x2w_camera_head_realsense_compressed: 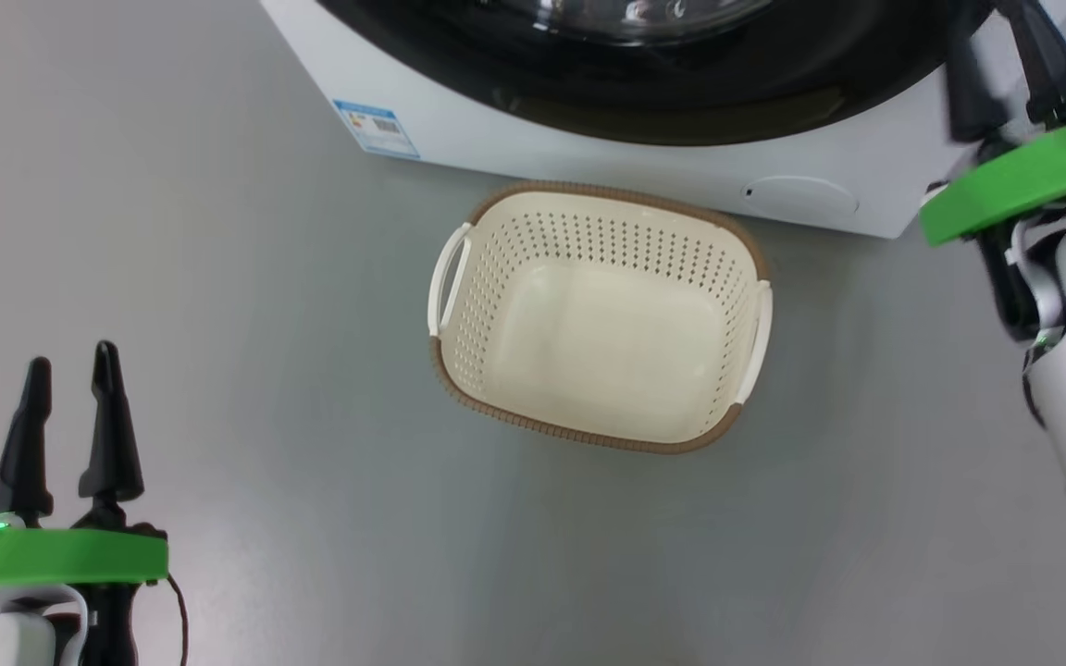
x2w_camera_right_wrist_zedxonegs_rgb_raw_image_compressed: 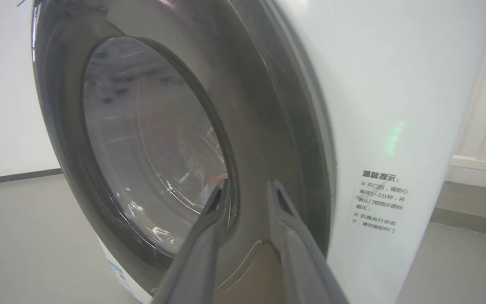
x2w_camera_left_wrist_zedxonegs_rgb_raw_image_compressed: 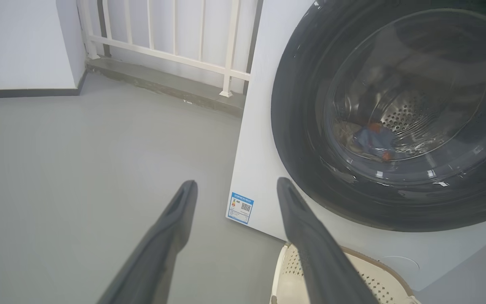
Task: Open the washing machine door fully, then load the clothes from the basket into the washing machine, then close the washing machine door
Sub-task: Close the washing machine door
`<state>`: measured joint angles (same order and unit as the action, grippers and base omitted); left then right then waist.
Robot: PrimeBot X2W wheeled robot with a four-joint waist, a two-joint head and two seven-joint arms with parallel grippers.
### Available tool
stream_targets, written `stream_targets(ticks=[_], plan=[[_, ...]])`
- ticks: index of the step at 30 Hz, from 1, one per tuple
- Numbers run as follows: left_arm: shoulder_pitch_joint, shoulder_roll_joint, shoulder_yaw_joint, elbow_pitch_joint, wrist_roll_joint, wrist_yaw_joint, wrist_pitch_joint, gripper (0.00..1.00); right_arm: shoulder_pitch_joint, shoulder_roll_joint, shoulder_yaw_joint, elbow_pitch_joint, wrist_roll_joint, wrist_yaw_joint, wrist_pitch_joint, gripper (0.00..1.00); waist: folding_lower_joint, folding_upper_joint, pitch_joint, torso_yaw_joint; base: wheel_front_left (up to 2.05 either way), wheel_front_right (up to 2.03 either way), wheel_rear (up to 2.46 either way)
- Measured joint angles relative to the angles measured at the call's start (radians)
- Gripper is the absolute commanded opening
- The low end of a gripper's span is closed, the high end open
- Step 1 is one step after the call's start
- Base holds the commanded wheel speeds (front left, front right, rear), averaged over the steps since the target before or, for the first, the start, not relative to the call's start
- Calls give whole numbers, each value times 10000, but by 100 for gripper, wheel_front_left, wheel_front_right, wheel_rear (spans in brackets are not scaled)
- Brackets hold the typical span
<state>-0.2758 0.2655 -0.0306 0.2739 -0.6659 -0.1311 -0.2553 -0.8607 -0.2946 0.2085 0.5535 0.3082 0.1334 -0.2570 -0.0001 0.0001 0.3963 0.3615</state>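
So the washing machine door (x2w_camera_left_wrist_zedxonegs_rgb_raw_image_compressed: 306,126) is seen shut against the washing machine (x2w_camera_head_realsense_compressed: 496,139), and the clothes (x2w_camera_left_wrist_zedxonegs_rgb_raw_image_compressed: 371,137) are spotted through the glass, down in the drum. The basket (x2w_camera_head_realsense_compressed: 607,192) is parked empty on the grey floor (x2w_camera_head_realsense_compressed: 218,277), just in front. The left gripper (x2w_camera_head_realsense_compressed: 72,359) is held spread wide. The right gripper (x2w_camera_right_wrist_zedxonegs_rgb_raw_image_compressed: 249,188) is parted a little by the door's black rim, nothing pinched. A white railing (x2w_camera_left_wrist_zedxonegs_rgb_raw_image_compressed: 163,50) is seen beside the machine.

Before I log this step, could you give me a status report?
Left gripper open, idle. Right gripper open beside washing machine door, empty. Door looks shut, clothes inside; basket empty. Nothing blocking.
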Motion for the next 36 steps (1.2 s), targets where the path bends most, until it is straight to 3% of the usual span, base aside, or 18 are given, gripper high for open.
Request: stream_targets(ticks=[17,36], plan=[[935,59,27,-8,472,0,0,100,2011,58,761,-888,732,0,2,100,-1,0,-1699,-1033,0,0,0],[1659,-44,324,-128,915,0,0,100,3824,42,1363,-1969,1346,0,2,100,1,0,-3008,-2869,0,0,0]])
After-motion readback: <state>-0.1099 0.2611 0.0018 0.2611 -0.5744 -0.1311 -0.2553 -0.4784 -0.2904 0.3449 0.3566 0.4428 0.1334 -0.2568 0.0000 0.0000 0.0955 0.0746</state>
